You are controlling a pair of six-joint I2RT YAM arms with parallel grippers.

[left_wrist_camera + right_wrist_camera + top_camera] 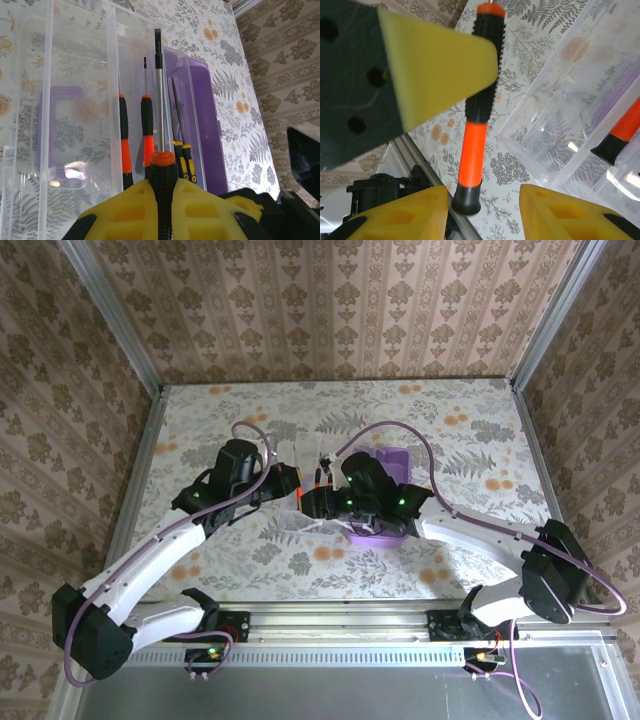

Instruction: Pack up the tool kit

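Clamping left gripper [164,197] on orange-and-black-handled screwdriver [160,110] over clear-lidded purple plastic box [202,115], right gripper [482,194] fingers spread apart; next probably needing handing over to right gripper.

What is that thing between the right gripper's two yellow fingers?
The black end of an orange-and-black screwdriver sits between the fingers of the open right gripper. The right wrist view shows it.
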